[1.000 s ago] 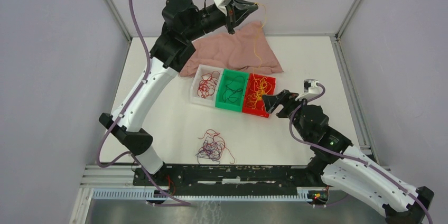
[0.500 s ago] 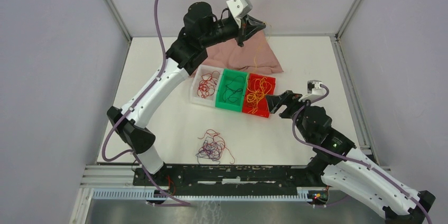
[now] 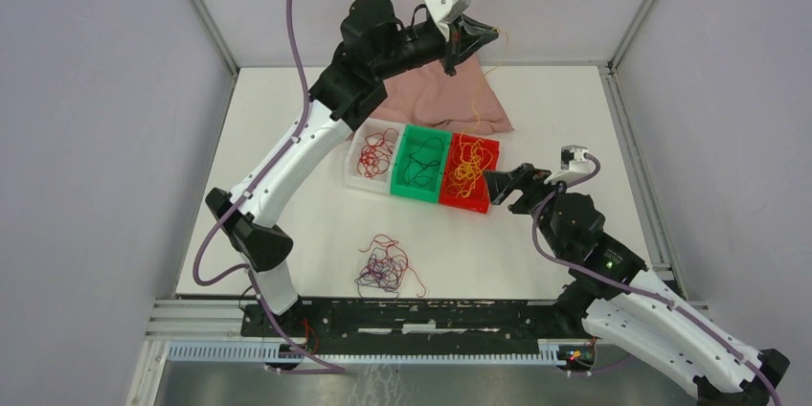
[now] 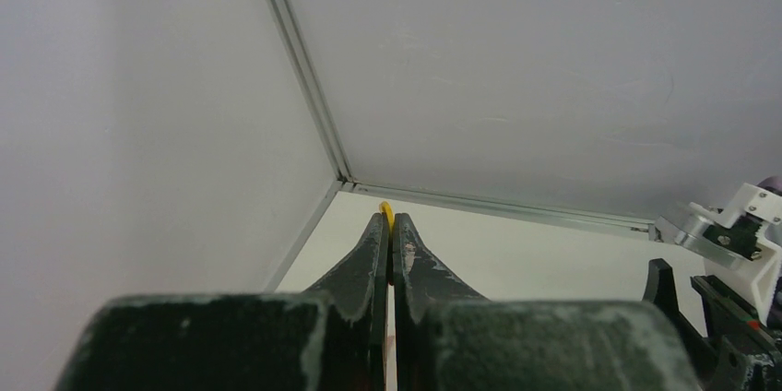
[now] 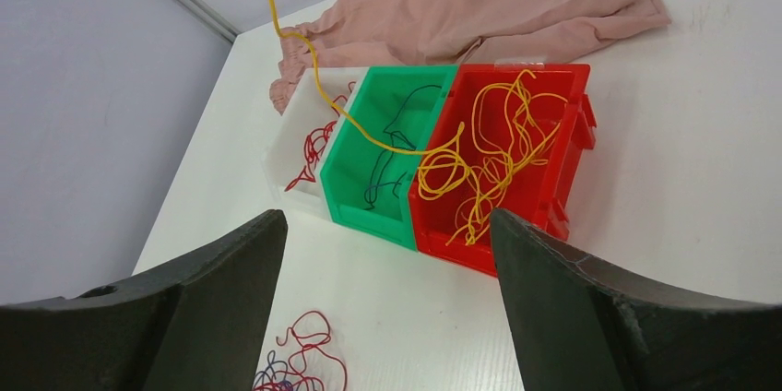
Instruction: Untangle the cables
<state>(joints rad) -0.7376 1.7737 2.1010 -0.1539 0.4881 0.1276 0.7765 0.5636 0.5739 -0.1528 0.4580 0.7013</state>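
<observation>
Pinches a yellow cable [image 4: 387, 212] with left gripper [image 3: 490, 35] at upper centre; holds right gripper [image 3: 494, 189] spread apart beside red bin [image 5: 574, 119].

The top camera looks down from behind the arms on the whole surface [image 3: 316, 224]. The left wrist camera faces the far wall [image 4: 553, 59]. The right wrist camera looks closely down at the bins [image 5: 369, 216], shared with the top view.

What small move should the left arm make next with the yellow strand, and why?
Probably carry the left gripper over the red bin and release. It is shut on a yellow cable whose lower end already lies in that bin, while the rest hangs in the air from the gripper.
</observation>
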